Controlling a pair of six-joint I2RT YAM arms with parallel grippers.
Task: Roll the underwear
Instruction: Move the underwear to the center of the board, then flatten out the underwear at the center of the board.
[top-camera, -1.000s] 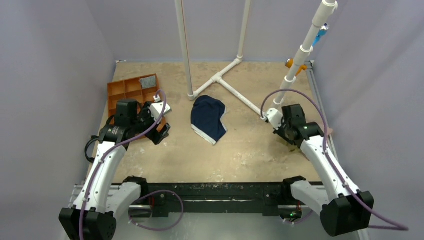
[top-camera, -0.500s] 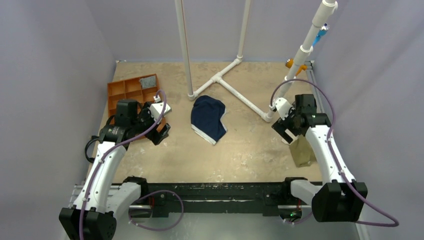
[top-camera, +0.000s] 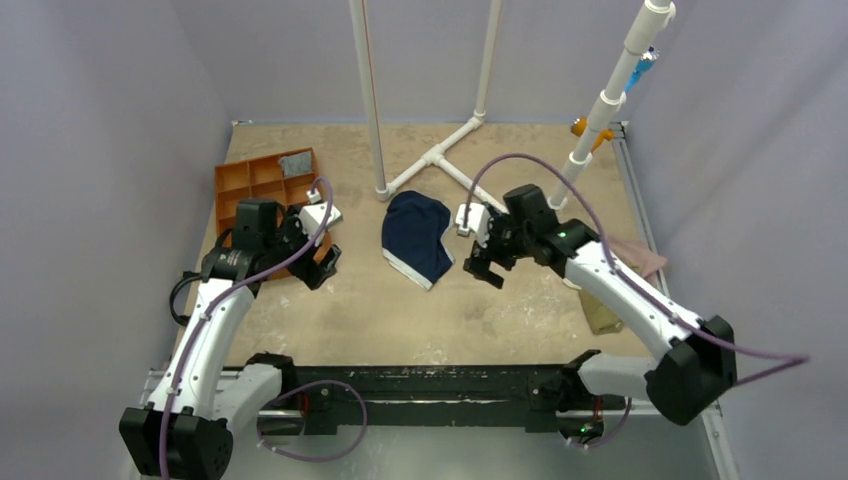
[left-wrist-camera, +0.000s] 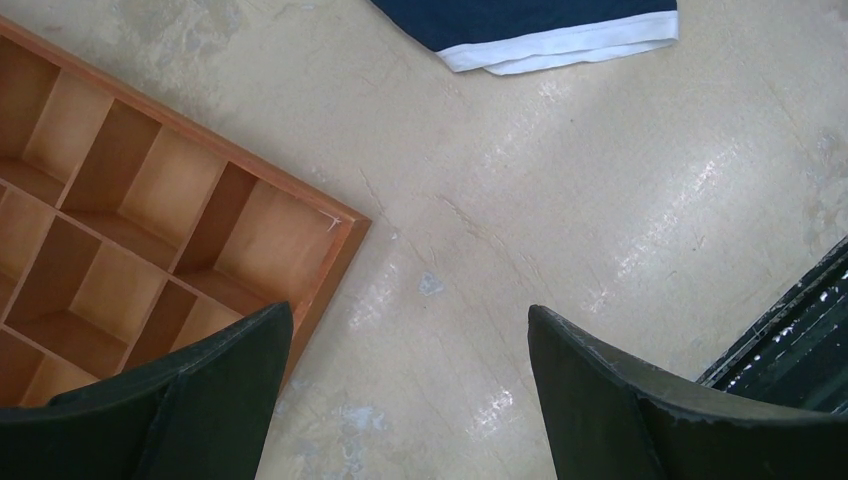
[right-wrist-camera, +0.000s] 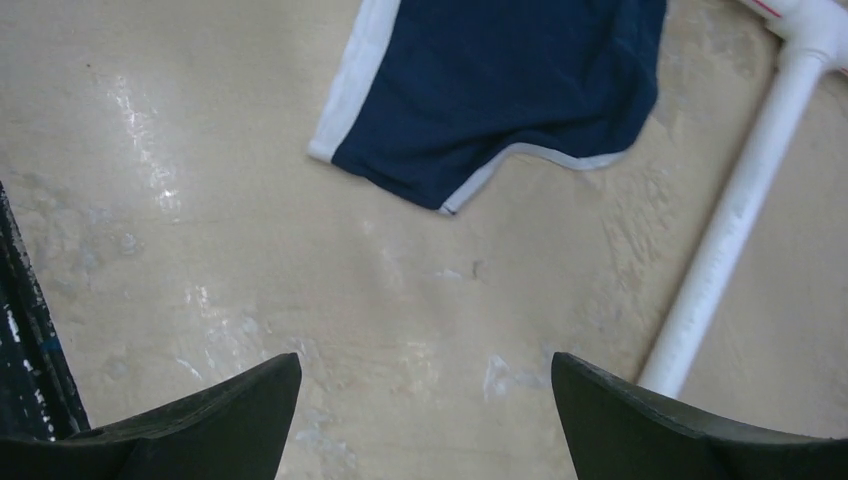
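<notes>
— Right claw (right-wrist-camera: 425, 400)?
— Spread wide, holding nothing, poised above the table (right-wrist-camera: 300, 280).
— Underwear (right-wrist-camera: 500, 80)?
— Flat, just ahead of it, untouched. Farther ahead of left claw (left-wrist-camera: 410, 340), likewise wide, empty, over tray (left-wrist-camera: 330, 215) corner.

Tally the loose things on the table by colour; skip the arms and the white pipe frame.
Navy: 1, the underwear
Olive-green: 1, the garment
Pale pink: 1, the cloth
Grey: 1, a small item in the tray
Orange: 1, the compartment tray
Total: 5
</notes>
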